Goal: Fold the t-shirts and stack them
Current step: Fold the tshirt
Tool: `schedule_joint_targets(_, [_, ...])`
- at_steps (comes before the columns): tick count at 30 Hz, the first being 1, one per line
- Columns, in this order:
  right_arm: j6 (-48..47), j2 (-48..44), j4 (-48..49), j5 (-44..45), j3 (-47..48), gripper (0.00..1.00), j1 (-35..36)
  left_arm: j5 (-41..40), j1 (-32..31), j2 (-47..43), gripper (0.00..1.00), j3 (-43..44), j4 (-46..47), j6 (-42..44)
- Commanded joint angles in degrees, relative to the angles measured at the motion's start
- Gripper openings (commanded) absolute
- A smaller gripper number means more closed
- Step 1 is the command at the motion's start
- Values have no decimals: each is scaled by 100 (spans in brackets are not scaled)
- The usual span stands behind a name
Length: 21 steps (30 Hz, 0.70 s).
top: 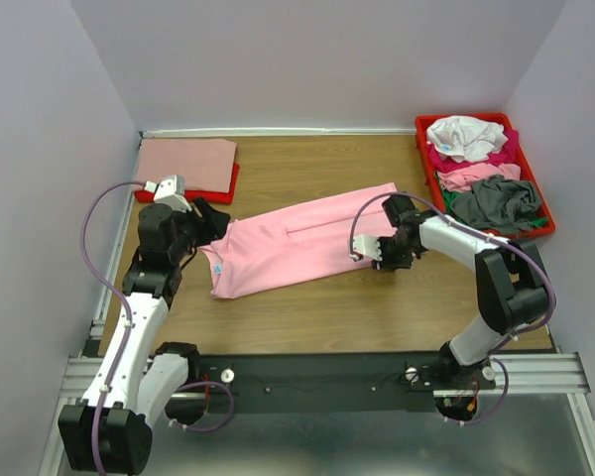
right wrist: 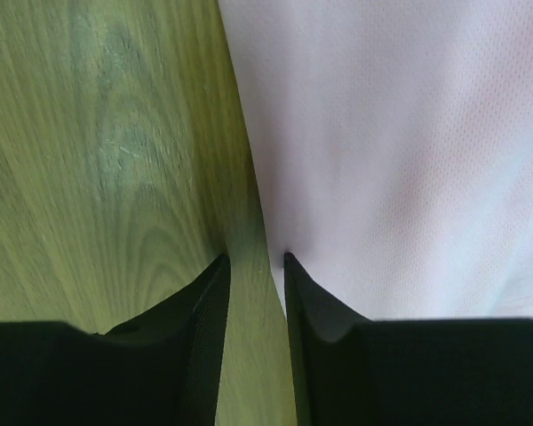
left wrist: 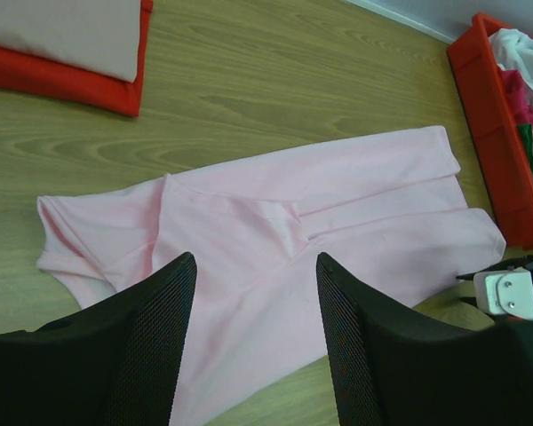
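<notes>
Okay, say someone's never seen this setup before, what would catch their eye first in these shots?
Most likely the light pink t-shirt, a long slanted band across mid-table, with the left hand open over its collar end and the right hand down at its edge. Then the red tray at the far right corner, heaped with crumpled shirts, and a folded salmon shirt at the far left.

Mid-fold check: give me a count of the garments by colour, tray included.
Light pink shirt, spread out: 1
Salmon shirt, folded on left stack: 1
Red shirt, folded under it: 1
White shirt, in right tray: 1
Magenta shirt, same tray: 1
Pink shirt, same tray: 1
Grey shirt, same tray: 1
Green garment, only a scrap showing: 1
Total: 8 visible; the pile may hide more.
</notes>
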Motion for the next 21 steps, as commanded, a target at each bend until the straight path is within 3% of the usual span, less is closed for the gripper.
schedule_joint_targets(1, [63,196,200,175,-86,33,-30,-130,60,-230,65,-44,66,210])
schedule_joint_targets(7, [124,3,253,228,-350,13,-30,-52,78,-388,65,-97,110,219])
schedule_joint_targets(9, [212,-41,323,228,-403,1,-38,1,78,-388,65,-132,154,201])
schedule_joint_targets(16, [266,-515,315,132,-814,1,-30,168,78,-459,65,-185,189,192])
schedule_joint_targets(21, [55,-1245,-352,70,-1176,0,-30,317,78,-433,65,-264,356,131])
